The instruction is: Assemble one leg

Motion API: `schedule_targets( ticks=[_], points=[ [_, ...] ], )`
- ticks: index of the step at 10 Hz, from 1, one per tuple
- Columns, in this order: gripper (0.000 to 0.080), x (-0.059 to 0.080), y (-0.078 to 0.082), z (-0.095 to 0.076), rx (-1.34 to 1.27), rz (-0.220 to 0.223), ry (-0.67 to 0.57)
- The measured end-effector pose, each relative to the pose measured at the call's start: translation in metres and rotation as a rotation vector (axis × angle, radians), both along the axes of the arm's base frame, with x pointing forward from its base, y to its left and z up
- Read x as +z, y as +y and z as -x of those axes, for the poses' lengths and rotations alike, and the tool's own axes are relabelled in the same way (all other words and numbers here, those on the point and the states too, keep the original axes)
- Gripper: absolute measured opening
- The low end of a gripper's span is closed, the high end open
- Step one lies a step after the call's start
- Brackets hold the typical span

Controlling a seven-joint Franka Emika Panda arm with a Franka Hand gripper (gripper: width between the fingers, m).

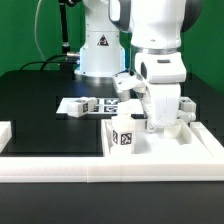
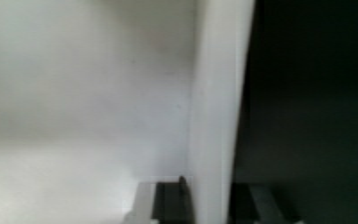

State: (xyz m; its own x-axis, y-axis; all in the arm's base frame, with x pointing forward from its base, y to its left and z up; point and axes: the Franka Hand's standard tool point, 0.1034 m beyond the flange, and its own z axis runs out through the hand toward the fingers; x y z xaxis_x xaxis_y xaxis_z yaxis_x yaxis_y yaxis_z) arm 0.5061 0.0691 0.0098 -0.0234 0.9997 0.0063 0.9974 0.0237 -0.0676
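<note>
A stubby white leg (image 1: 124, 138) with a square tag stands on the large flat white panel (image 1: 165, 150), to the exterior view's left of my gripper (image 1: 160, 122). The gripper is low on the panel, behind and beside that leg, not touching it. In the wrist view my gripper (image 2: 211, 202) straddles the panel's raised edge (image 2: 218, 90), with one dark finger (image 2: 169, 202) over the white face and the other on the dark side. The jaws look closed on that edge. The image is blurred.
More tagged white parts (image 1: 102, 104) lie by the marker board (image 1: 72, 105) behind the panel. A low white wall (image 1: 100, 172) runs along the front, with a short piece (image 1: 5, 133) at the exterior view's left. The black table (image 1: 45, 120) stretches left.
</note>
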Motion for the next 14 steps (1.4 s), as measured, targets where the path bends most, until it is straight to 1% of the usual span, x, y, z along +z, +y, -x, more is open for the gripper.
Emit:
schedule_targets(
  ticks=[1, 3, 4, 5, 6, 7, 8, 9, 10, 11, 12, 14],
  points=[
    [0.0062, 0.001, 0.006, 0.000, -0.031, 0.000, -0.001],
    [0.0061, 0.003, 0.009, 0.000, -0.084, 0.005, -0.001],
    [0.0129, 0.008, 0.015, 0.000, -0.099, 0.005, -0.007],
    [0.0328, 0.018, 0.017, 0.000, -0.107, 0.009, -0.008],
    [0.0328, 0.027, 0.019, 0.001, -0.126, 0.016, -0.007],
    [0.0467, 0.043, 0.021, 0.002, -0.157, 0.024, -0.015],
    [0.0584, 0.060, 0.024, 0.004, -0.192, 0.032, -0.028],
    [0.0636, 0.072, 0.026, 0.006, -0.246, 0.039, -0.038],
    [0.0636, 0.082, 0.030, 0.009, -0.306, 0.041, -0.054],
    [0.0645, 0.086, 0.038, 0.013, -0.392, 0.039, -0.062],
    [0.0645, 0.086, 0.047, 0.016, -0.457, 0.039, -0.060],
    [0.0649, 0.085, 0.046, 0.016, -0.458, 0.040, -0.058]
  ],
)
